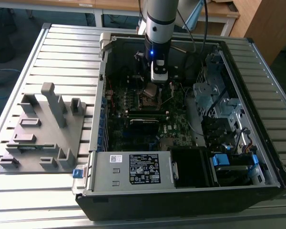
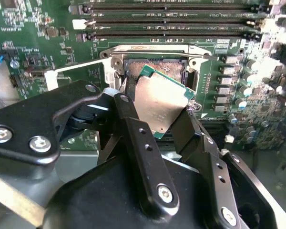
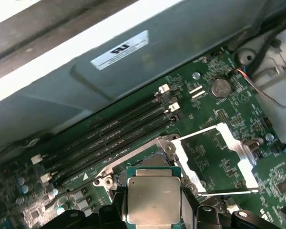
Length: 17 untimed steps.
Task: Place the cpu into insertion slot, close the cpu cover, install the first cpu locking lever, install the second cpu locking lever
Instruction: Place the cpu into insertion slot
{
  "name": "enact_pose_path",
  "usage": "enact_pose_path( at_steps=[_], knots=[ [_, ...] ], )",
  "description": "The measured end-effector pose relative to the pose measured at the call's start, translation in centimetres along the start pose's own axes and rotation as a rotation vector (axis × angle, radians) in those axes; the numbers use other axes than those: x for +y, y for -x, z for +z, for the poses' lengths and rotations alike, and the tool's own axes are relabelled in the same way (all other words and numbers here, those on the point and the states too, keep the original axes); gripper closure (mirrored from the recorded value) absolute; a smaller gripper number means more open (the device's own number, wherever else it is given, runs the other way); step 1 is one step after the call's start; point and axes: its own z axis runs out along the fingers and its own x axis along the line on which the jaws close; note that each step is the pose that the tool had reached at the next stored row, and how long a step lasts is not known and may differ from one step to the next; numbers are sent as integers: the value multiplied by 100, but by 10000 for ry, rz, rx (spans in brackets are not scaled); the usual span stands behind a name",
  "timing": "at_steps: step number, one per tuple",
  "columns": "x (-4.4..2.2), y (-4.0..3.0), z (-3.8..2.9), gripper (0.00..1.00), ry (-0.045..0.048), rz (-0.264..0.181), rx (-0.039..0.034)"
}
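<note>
Currently we hold the cpu (image 2: 164,95) clamped in the claw (image 2: 156,112), tilted over the insertion slot (image 2: 155,68) directly beneath it and not yet seated, while the cpu cover (image 3: 241,155) lies open beside the claw, so seating, closing and both locking levers remain.

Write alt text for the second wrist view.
The black claw grips the cpu, a silvery square on a green base, by two opposite edges over the open insertion slot. The cpu cover lies swung open beside it; memory slots run beyond.
</note>
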Motion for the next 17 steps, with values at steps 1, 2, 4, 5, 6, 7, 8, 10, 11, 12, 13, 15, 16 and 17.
enact_pose_path(
  at_steps=[1,2,4,5,6,7,8,10,11,12,13,15,16,17],
  knots=[
    [0,0,1,46,2,147,-5],
    [0,0,2,46,4,294,-10],
    [0,0,4,46,7,578,-20],
    [0,0,4,46,7,626,-21],
    [0,0,4,46,8,629,-21],
    [0,0,4,46,8,630,-22],
    [0,0,4,46,8,634,-22],
    [0,0,5,46,10,721,-25],
    [0,0,5,46,10,813,-28],
    [0,0,6,46,12,901,-31],
    [0,0,6,46,13,981,-34],
    [0,0,7,46,14,1106,-38],
    [0,0,7,46,15,1152,-40],
    [0,0,7,46,15,1185,-40]
  ],
)
